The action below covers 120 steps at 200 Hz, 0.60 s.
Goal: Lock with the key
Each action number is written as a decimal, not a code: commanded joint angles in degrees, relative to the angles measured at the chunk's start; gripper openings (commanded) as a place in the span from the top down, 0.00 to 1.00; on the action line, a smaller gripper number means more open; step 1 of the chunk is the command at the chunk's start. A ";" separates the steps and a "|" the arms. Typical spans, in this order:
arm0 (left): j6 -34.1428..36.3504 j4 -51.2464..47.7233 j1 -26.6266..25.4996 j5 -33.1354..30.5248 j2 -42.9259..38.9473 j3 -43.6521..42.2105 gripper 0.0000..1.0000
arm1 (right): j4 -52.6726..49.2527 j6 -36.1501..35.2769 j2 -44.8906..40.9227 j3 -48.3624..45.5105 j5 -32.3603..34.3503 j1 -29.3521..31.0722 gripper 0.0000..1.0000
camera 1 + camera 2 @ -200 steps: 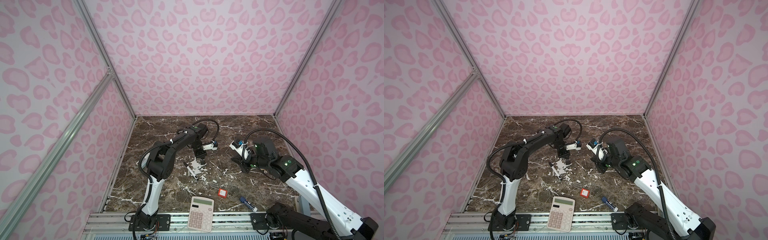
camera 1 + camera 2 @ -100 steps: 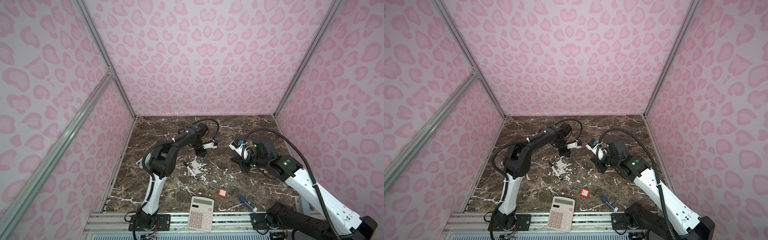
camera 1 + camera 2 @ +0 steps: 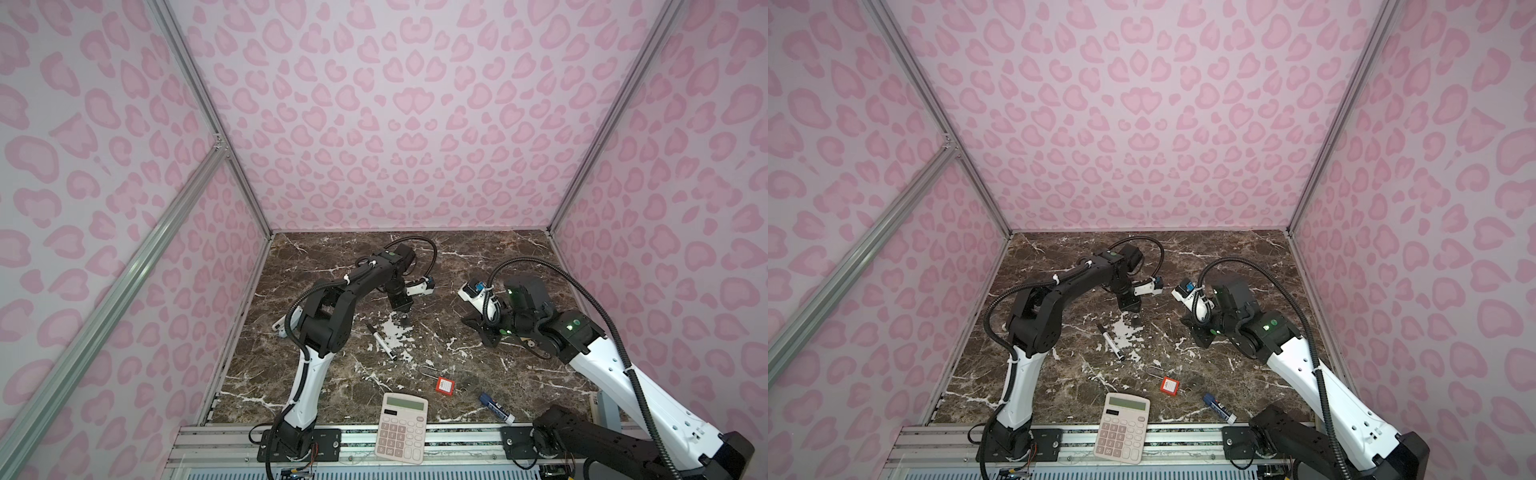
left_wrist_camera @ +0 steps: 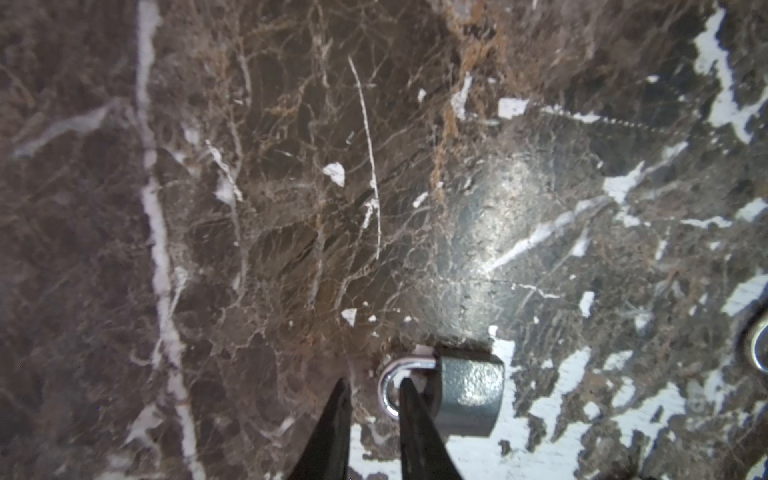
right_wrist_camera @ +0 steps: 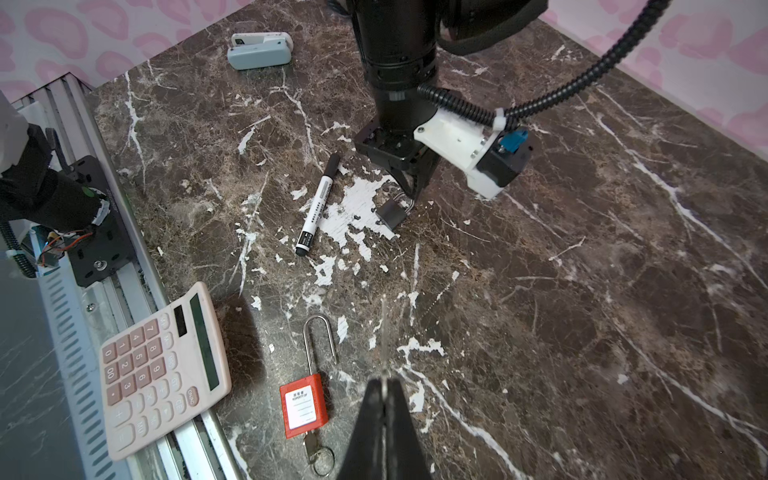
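A small grey padlock (image 4: 467, 390) lies on the marble table among white patches, also seen in both top views (image 3: 405, 323) (image 3: 1136, 321) and in the right wrist view (image 5: 392, 212). My left gripper (image 4: 374, 384) stands over it, pointing down, open by a narrow gap. One finger (image 4: 409, 411) crosses the silver shackle (image 4: 388, 399). My right gripper (image 5: 384, 380) hovers to the right, shut on a thin silver key (image 5: 384, 332) that sticks out past its tips, blurred.
A red padlock (image 3: 444, 385) with a long shackle and its own key and ring (image 5: 318, 453) lies near the front. Around it are a black-capped marker (image 3: 382, 340), a calculator (image 3: 402, 428) over the front rail, a blue-and-white stick (image 3: 496, 409) and a white device (image 5: 258, 50).
The left gripper's jaws have parted slightly at the grey padlock's shackle. The right arm has not moved.
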 commanded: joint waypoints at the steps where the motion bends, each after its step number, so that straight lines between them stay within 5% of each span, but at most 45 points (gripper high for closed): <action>1: -4.40 8.05 1.83 4.55 -6.78 -4.14 0.76 | 2.70 3.10 -0.22 -1.92 -1.62 -0.07 1.00; 30: -12.32 21.90 5.64 8.70 -17.45 -14.11 0.74 | 7.56 7.46 -0.63 -5.08 -2.42 -0.16 1.00; 120: -27.50 38.19 6.32 7.16 -49.26 -48.55 0.70 | 27.03 31.43 13.97 -9.44 -2.96 -0.15 1.00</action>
